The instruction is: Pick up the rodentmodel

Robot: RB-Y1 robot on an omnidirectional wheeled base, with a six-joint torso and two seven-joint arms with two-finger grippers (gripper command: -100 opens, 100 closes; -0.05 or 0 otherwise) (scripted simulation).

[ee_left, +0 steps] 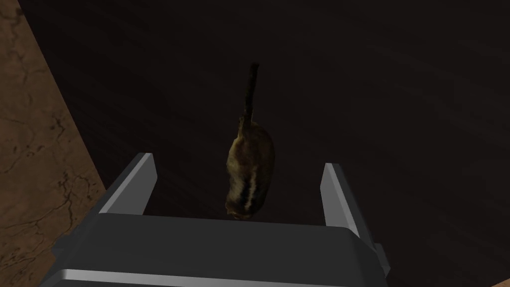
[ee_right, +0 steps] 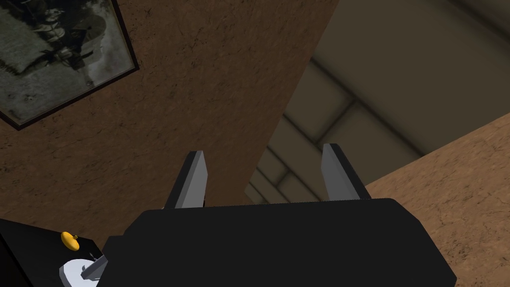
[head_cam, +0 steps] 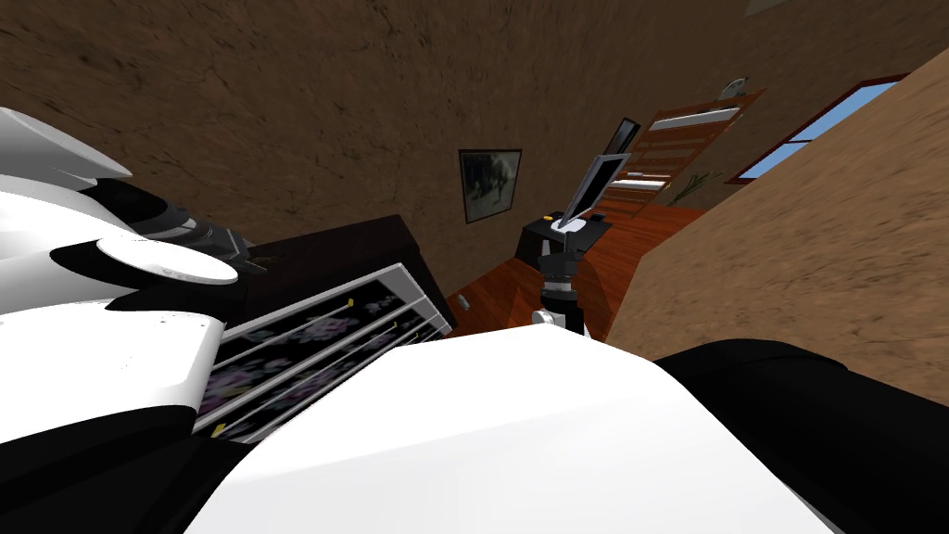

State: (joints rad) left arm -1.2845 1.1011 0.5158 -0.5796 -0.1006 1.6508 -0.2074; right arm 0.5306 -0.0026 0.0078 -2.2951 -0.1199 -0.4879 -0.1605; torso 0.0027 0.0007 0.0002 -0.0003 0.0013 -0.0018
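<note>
We note a matt rodent model on a dark, faintly grained cabinet top. Beside it, the wall looks rough.

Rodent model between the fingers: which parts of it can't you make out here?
- Rodent model: its head end, left wrist view, cut off behind the left gripper's dark body.
- Its feet, same view: hidden beneath its own body.
- Its tail tip: dim against the dark surface.
</note>
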